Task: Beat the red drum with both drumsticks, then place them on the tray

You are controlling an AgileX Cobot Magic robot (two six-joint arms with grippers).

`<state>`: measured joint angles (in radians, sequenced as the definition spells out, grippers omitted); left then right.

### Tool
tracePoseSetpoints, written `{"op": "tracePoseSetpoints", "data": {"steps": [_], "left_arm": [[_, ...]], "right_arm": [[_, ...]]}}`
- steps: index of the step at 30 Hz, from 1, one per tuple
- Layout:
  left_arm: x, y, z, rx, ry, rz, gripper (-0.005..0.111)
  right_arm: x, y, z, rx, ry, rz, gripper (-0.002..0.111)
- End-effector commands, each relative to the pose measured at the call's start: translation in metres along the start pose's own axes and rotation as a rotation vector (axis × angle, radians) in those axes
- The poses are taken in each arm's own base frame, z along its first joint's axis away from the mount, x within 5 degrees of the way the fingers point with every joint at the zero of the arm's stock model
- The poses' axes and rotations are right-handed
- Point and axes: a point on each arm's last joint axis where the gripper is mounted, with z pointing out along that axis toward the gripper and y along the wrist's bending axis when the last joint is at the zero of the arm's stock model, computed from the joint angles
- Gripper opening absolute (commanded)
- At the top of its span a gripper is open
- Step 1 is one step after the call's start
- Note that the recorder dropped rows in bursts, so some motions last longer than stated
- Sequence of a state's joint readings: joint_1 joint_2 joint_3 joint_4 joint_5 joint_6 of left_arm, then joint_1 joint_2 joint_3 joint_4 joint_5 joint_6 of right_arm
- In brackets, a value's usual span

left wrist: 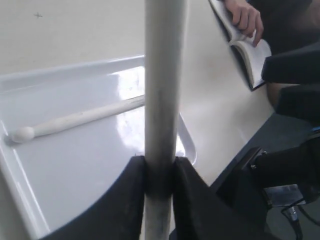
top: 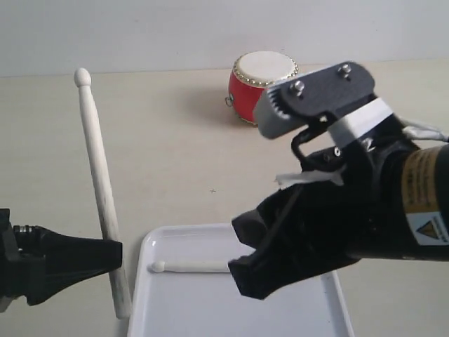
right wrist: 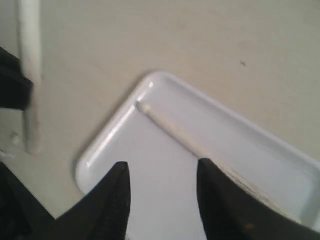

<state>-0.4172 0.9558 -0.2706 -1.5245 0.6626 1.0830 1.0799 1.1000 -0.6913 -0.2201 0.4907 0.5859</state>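
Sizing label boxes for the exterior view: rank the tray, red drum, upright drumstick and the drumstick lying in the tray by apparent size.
1. tray, though cut off and partly hidden.
2-3. upright drumstick and red drum: longer versus bulkier, too close to rank; the stick looks nearer.
4. lying drumstick, partly hidden.

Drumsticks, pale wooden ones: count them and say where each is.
2. One pale wooden drumstick stands nearly upright, clamped in the jaws of the left gripper; the other drumstick lies flat in the glossy white rectangular tray.

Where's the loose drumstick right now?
In the exterior view, the loose drumstick lies flat in the white tray, low centre, by the right gripper.
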Motion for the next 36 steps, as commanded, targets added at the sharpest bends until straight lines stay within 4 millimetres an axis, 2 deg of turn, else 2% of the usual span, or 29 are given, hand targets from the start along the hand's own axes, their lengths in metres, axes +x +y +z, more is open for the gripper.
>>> {"op": "tracePoseSetpoints", "data": {"steps": [1,4,8,12,21,28,36], "left_arm": [[-0.008,-0.009,-0.001,0.087,-0.08,-0.009,0.0],[-0.008,-0.016,-0.002,0.16,-0.085,0.061,0.0],[-0.007,-0.019,-0.002,0.19,-0.084,0.114,0.0],[-0.007,-0.019,-0.002,0.189,-0.086,0.142,0.0],[-0.009,-0.014,-0.002,0.137,-0.101,0.144,0.0],[-0.009,-0.014,-0.002,0.133,-0.102,0.175,0.0],[-0.009,-0.015,-0.002,0.141,-0.1,0.175,0.0]], "right_arm": [[-0.013,0.01,-0.008,-0.139,-0.17,0.093,0.042],[-0.022,0.019,0.0,-0.224,-0.242,0.165,0.044],[-0.026,0.023,0.017,-0.249,-0.261,0.185,0.056],[-0.025,0.024,0.025,-0.246,-0.254,0.18,0.064],[-0.029,0.026,0.028,-0.268,-0.29,0.177,0.065],[-0.029,0.035,0.042,-0.288,-0.297,0.125,0.065],[-0.039,0.049,0.061,-0.294,-0.273,0.086,0.065]]}}
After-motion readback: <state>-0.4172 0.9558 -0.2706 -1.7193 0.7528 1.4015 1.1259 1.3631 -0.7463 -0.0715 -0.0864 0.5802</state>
